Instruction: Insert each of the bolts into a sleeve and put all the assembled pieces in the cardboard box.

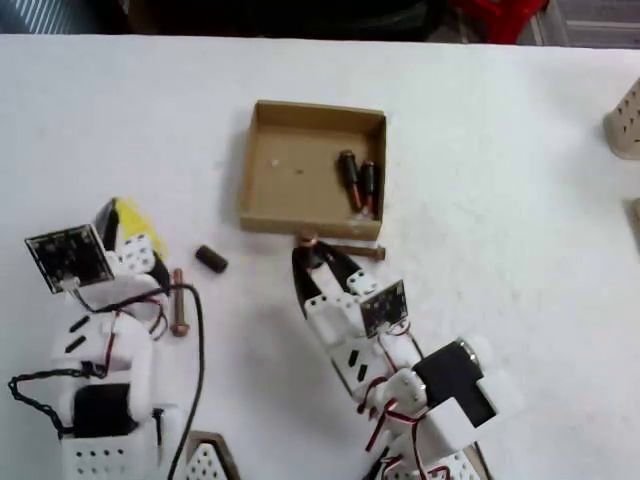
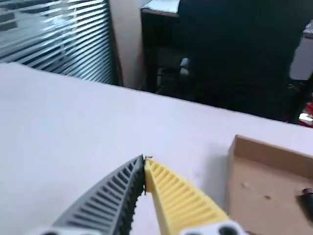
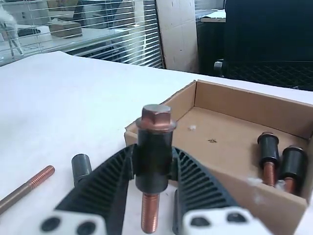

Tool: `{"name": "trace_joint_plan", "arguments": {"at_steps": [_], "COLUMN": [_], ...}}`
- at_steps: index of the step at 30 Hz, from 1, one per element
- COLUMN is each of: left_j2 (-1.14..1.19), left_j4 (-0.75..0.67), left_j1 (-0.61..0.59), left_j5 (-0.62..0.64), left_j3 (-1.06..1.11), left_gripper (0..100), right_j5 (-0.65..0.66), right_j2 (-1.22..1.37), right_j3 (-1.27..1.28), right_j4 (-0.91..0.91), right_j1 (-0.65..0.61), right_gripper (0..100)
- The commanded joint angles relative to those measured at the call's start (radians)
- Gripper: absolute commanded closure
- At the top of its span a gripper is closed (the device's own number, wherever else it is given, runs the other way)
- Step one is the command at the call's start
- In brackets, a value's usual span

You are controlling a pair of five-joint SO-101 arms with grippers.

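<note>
My right gripper (image 3: 154,169) (image 1: 320,260) is shut on a black sleeve (image 3: 153,159) with a copper bolt (image 3: 155,118) pushed through it. It holds the piece just outside the near wall of the cardboard box (image 1: 262,170) (image 3: 230,105). Two assembled pieces (image 1: 357,181) (image 3: 279,164) lie in the box's right part. A loose black sleeve (image 1: 210,259) (image 3: 81,167) and a loose copper bolt (image 1: 178,302) (image 3: 27,188) lie on the table left of the box. My left gripper (image 2: 145,165) (image 1: 118,213), grey and yellow, is shut on nothing and sits raised left of them.
The white table (image 1: 500,150) spreads wide to the right of and behind the box. A beige perforated block (image 1: 625,125) stands at the right edge. Cables (image 1: 195,340) trail from the left arm near the loose bolt.
</note>
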Motion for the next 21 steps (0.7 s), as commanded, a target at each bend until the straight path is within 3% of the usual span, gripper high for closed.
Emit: {"name": "trace_joint_plan", "arguments": {"at_steps": [1,10,16,21], "left_j2": [-0.01,-0.012,-0.012,-0.012], "left_j4": [-0.051,-0.077,-0.066,0.049], "left_j1": [-0.139,-0.254,-0.295,-0.311], "left_j5": [0.0,-0.006,-0.203,-0.227], "left_j3": [0.094,0.31,0.359,0.359], "left_gripper": [98,98,98,98], "right_j5": [0.0,0.0,0.0,0.0], "right_j2": [-0.013,-0.013,-0.022,-0.14], "right_j3": [0.011,0.012,0.012,0.011], "right_j4": [-0.004,-0.01,-0.01,0.012], "right_j1": [0.031,0.05,0.073,0.166], "right_gripper": [98.1,98.1,98.1,98.1]}}
